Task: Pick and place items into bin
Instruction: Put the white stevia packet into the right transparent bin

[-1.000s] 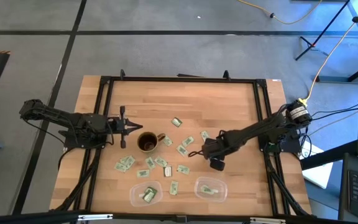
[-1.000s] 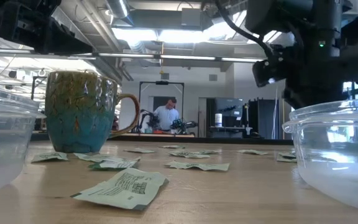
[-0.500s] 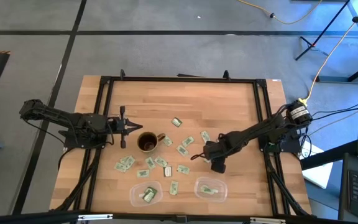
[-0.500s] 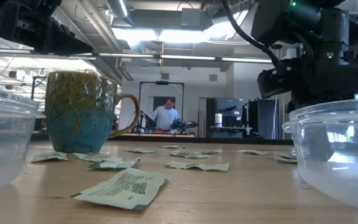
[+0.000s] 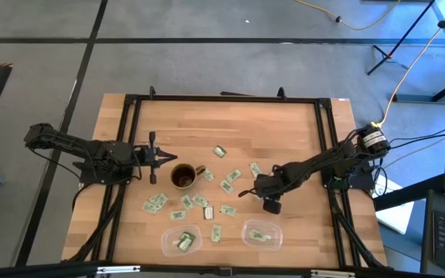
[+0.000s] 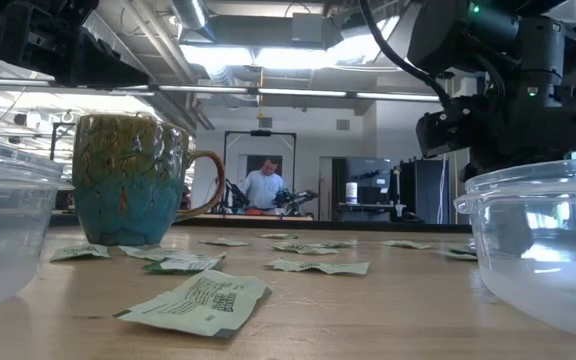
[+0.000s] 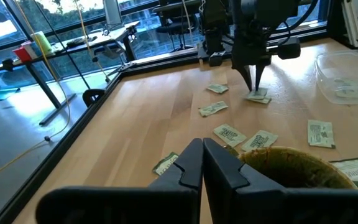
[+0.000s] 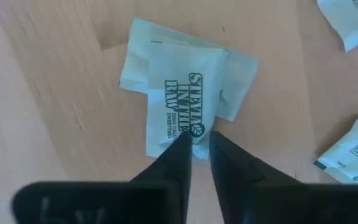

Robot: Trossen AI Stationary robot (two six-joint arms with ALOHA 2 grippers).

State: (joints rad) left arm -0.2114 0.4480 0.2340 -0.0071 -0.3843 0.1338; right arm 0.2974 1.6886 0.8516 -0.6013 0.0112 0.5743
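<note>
Right tool (image 8: 196,146) has narrowed onto a packet's (image 8: 185,99) edge.

Pale packets on light wood, one mottled mug

The packets (image 5: 228,186) are white and pale green with dark green lettering; the surface (image 5: 284,131) is light, fine-grained wood in a black frame; the mug (image 6: 133,180) goes mottled brown-gold above, teal below; two bins (image 5: 262,234) are clear; both arms black.
</note>
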